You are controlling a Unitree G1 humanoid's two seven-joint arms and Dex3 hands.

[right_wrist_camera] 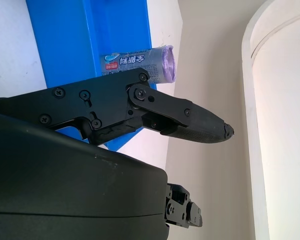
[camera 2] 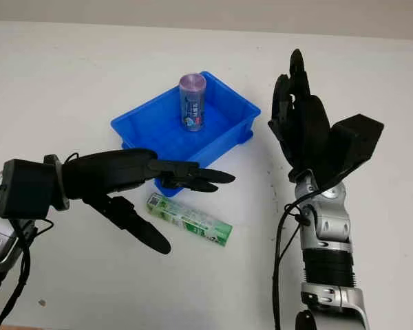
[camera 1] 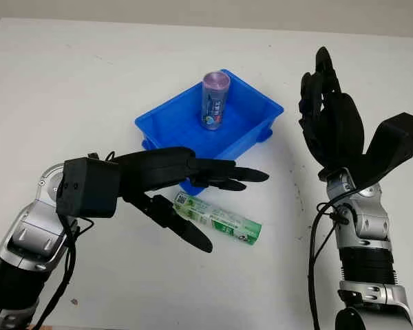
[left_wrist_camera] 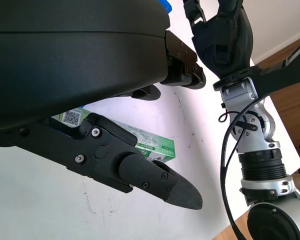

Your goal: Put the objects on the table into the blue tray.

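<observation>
Left hand over the green box, one item already in the tray.

The left hand [camera 1: 193, 196] hovers low above the green box [camera 1: 219, 220], which lies flat on the table [camera 1: 89, 89] just near of the blue tray [camera 1: 251, 103] — upper fingers [camera 1: 234, 175] reaching out over it, thumb on its near side, so the box sits in the gap, ungrasped, likely set for a pinch. The purple roll [camera 1: 215, 100] stands upright inside the tray. The right hand [camera 1: 327, 117] is raised to the tray's right, fingers pointing forward and holding nothing — probably parked clear of the left arm's path.
</observation>
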